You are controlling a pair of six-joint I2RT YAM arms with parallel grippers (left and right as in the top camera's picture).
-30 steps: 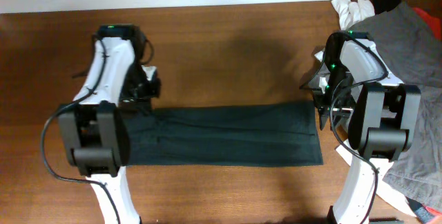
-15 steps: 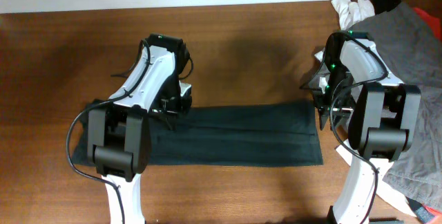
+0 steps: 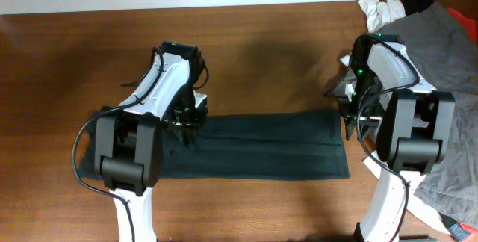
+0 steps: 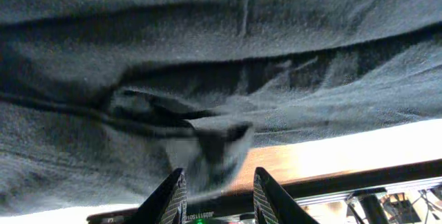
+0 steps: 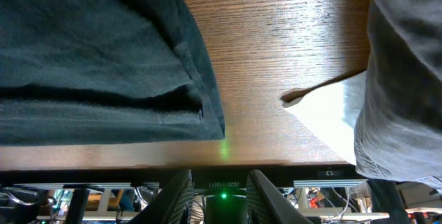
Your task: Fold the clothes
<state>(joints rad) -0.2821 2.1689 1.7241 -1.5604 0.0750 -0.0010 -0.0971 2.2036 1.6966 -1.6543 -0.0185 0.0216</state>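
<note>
Shifting right over the last second, the left gripper (image 3: 187, 125) is now sitting over the far edge of the dark green garment (image 3: 261, 146), roughly a third of the way along from its left end. A second ago it was working close to that end, and over the last half second it is barely moving at all. The right gripper (image 3: 351, 115) is staying where it was, at the garment's far right corner.

The garment is lying flat as one long band on the brown table (image 3: 261, 63), running left to right between the two arms. In the left wrist view the dark cloth is lying beyond the open fingers (image 4: 173, 193), so the left gripper is not pinching the garment. In the right wrist view the right gripper's fingers (image 5: 181, 189) are standing apart with nothing between them, and the garment's end hem is lying just beside them on bare wood.

At the right edge a grey cloth heap (image 3: 452, 40) is spreading over the table, with white fabric (image 3: 377, 7) and a black piece (image 3: 418, 0) lying at its far end
</note>
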